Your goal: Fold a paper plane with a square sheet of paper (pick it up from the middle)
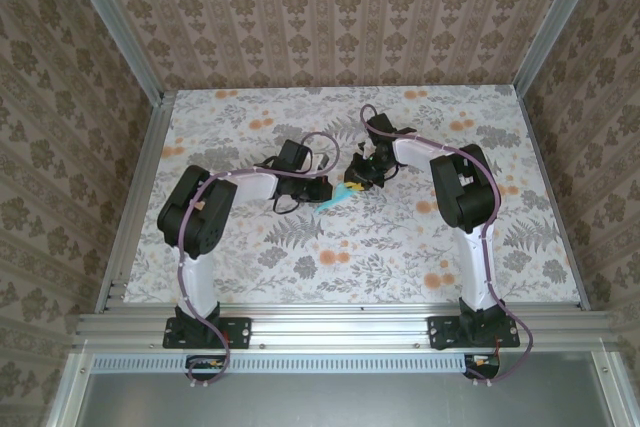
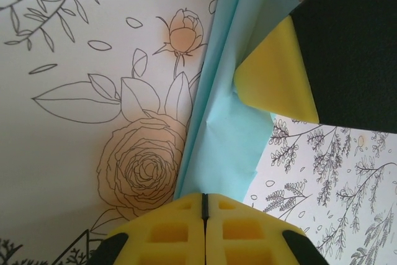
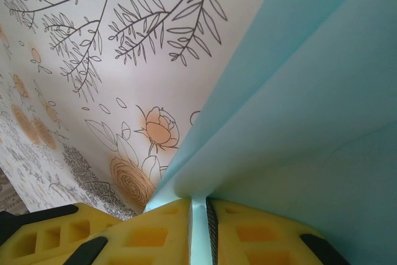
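The turquoise sheet of paper (image 1: 338, 197) is folded lengthwise into a slim, creased shape and sits mid-table between both arms. In the left wrist view the paper (image 2: 229, 134) runs from my left gripper (image 2: 203, 198) up to the top edge. The yellow jaws are pressed together where the paper's end meets them. My left gripper (image 1: 322, 193) comes in from the left. A yellow fingertip (image 2: 273, 82) of the right gripper touches the paper's far part. My right gripper (image 3: 198, 206) is partly open around a layer of the paper (image 3: 310, 110), with folds fanning above it. From the right, this gripper (image 1: 358, 179) meets the sheet.
The floral tabletop (image 1: 400, 247) stretches around both arms. Aluminium rails (image 1: 340, 327) border the front and sides, and patterned walls (image 1: 330, 17) close the back and sides.
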You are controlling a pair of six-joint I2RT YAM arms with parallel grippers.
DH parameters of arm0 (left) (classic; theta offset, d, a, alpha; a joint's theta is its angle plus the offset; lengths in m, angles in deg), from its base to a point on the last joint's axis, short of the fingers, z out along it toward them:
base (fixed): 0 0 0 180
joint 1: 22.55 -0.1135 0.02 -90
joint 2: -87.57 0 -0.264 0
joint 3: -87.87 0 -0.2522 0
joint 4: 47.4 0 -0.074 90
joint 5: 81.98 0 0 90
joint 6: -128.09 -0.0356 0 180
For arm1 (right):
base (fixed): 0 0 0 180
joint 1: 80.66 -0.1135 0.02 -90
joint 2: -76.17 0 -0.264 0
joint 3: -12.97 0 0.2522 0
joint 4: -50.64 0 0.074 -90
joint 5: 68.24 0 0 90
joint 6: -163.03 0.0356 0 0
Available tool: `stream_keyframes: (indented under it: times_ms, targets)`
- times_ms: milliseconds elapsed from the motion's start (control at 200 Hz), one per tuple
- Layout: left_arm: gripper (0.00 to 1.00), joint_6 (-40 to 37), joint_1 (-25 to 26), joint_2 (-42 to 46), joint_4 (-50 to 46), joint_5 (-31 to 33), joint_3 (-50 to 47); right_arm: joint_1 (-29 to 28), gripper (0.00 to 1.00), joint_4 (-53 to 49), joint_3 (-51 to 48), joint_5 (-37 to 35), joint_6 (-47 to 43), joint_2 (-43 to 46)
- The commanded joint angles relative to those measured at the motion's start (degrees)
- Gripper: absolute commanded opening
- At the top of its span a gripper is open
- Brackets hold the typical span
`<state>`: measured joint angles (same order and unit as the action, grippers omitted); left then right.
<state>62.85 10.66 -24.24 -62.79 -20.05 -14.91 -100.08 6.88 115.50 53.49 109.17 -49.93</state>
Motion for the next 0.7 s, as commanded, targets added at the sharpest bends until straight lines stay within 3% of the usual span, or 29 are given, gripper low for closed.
stream_keyframes:
  times_ms: [0, 260, 395, 515, 695]
  targets:
    - [0.05, -1.9, 0.8, -2.3, -3.6, 0.9, 2.0, 0.7, 0.18, -1.1, -1.3, -2.3, -0.1, 0.1]
    - [0.01, -4.6, 3.4, -4.3, -12.8, 9.6, 5.7, 1.2, 0.18, 5.3, -2.2, 0.7, 1.1, 4.2]
    - [0.0, -4.4, 4.1, -5.0, -15.1, 12.4, 6.3, 1.8, 0.18, 13.7, -7.3, 1.9, 4.1, 9.3]
    - [0.0, -4.1, 4.9, -5.0, -15.7, 13.5, 6.5, 1.7, 0.17, 20.0, -11.8, 2.2, 6.9, 12.2]
    - [0.0, -3.0, 5.4, -5.4, -15.5, 14.0, 6.2, 0.1, 0.12, 23.1, -13.2, 2.5, 9.9, 9.6]
